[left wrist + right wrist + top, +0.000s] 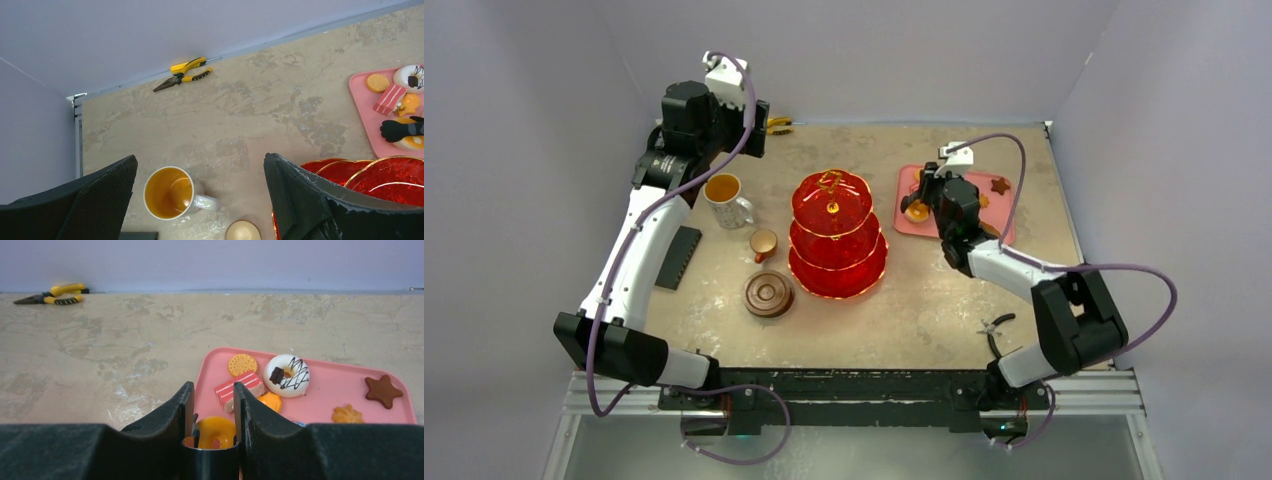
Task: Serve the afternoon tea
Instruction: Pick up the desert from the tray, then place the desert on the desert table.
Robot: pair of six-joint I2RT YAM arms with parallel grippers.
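For the left claw (200, 162): hangs spread wide over the tabletop (260, 105), with the white mug with an amber inside (169, 193) just below and the red three-tier stand (390, 177) partly hidden behind its right finger.

For the right claw (213, 390): shows a narrow gap over the pink tray (325, 390), with an orange ring pastry (216, 432) between the fingers. A black band (210, 462) covers the pastry's lower part, so cannot tell whether gripped.

Bright even light, soft faint shadows, near wrist-view foreground blurred, slight edge distortion
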